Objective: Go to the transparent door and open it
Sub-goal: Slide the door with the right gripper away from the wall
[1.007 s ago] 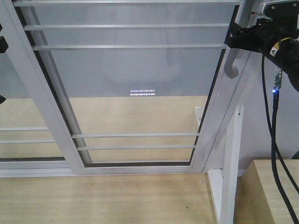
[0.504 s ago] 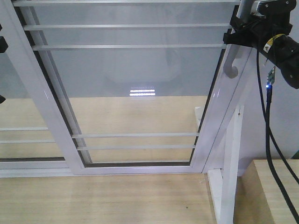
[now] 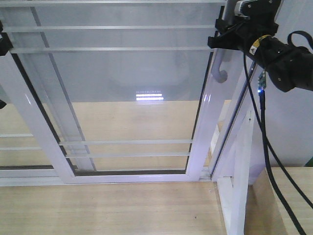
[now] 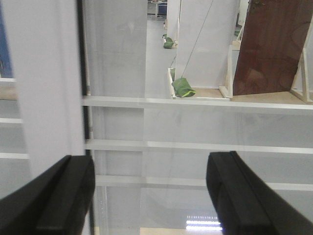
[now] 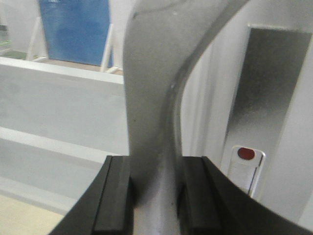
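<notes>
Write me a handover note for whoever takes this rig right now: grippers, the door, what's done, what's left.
Right gripper: shut on the curved light-grey bar handle of the tall white-framed sliding clear-glass door.
Left gripper: open, holding nothing, facing the glass.
Done: the robot is at the door, the handle is gripped, and the door has slid a little to the left over the last second.
Left: probably keep drawing the handle left until the opening is wide enough, then release.
</notes>
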Tool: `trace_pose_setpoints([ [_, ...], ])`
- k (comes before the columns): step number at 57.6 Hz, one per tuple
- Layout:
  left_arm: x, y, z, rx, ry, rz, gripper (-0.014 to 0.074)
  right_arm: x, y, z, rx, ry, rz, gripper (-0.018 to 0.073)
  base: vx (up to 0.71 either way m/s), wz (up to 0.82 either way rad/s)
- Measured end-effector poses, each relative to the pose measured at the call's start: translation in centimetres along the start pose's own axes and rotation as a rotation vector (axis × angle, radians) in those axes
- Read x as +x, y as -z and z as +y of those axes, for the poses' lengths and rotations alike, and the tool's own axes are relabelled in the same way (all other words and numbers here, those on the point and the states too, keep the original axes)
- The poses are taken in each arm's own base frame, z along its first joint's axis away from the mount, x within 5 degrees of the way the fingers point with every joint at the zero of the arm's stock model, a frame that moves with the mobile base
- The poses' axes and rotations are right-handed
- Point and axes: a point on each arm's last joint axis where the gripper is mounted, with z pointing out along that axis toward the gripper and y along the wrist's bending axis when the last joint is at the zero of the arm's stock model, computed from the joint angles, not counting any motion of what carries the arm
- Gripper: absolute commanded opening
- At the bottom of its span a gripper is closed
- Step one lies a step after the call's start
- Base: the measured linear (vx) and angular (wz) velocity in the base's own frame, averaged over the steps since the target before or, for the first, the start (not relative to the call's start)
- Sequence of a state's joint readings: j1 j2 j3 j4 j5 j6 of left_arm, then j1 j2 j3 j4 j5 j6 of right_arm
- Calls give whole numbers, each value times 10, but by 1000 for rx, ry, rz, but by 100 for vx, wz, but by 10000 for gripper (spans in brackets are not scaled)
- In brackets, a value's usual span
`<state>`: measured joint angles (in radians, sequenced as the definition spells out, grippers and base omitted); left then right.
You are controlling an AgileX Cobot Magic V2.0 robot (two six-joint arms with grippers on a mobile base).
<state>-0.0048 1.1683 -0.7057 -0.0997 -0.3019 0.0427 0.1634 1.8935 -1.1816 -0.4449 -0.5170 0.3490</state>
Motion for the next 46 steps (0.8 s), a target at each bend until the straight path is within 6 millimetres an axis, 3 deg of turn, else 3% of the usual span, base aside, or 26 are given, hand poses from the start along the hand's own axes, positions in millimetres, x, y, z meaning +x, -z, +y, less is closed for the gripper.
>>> trace_pose_setpoints([
  [27,0,0,0,0,0,0,575,-1,-15,79,-191,7,-31,-9,1,2],
  [31,0,0,0,0,1,0,575,2,-10,88,-218,0,-15,-9,1,2],
  [40,0,0,0,2,-1,2,575,2,0,146,-410,92,-39,-9,-1,-3],
  [46,0,0,0,1,-1,4,575,1,2,151,-425,107,-47,-7,0,0],
])
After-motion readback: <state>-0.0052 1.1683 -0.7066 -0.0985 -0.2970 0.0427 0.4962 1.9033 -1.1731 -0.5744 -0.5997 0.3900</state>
